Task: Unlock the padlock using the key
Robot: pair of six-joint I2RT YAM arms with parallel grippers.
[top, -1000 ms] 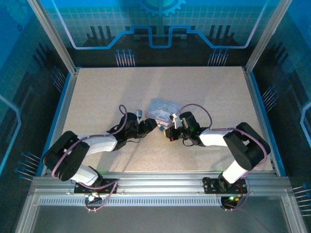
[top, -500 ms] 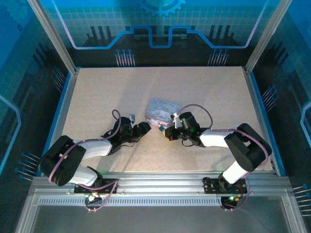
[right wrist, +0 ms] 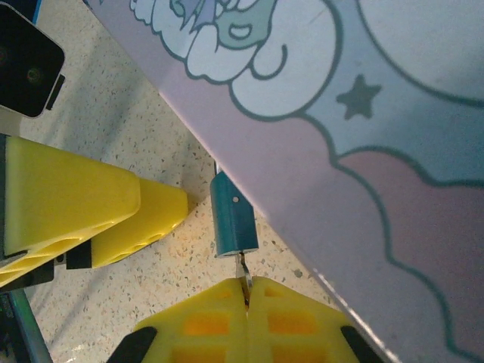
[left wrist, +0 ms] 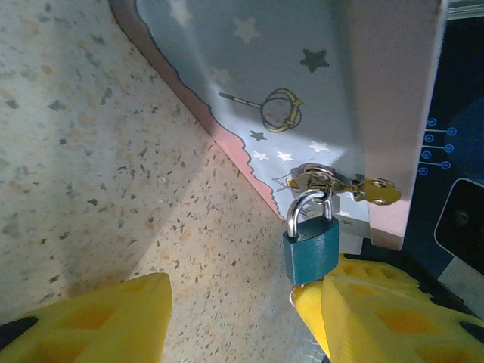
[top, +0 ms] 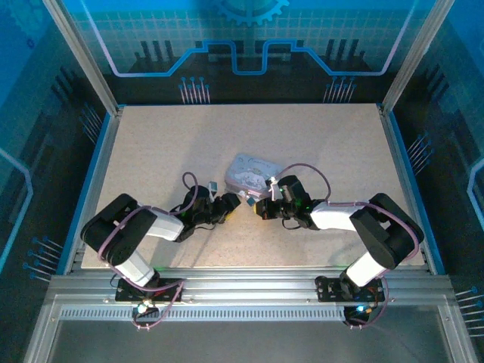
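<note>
The left gripper (left wrist: 234, 310) has come down beside the tin (left wrist: 302, 91), jaws spread. The right gripper (right wrist: 246, 291) pinches the key (right wrist: 243, 270), seated in the padlock (left wrist: 311, 253) at lower centre; its shackle is not yet open.

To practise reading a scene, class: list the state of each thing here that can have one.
tin: lid shut, hasp fastened.
padlock: shackle closed through the hasp.
right gripper: shut on the key.
key: tip at the padlock's base.
left gripper: open, beside the padlock.
</note>
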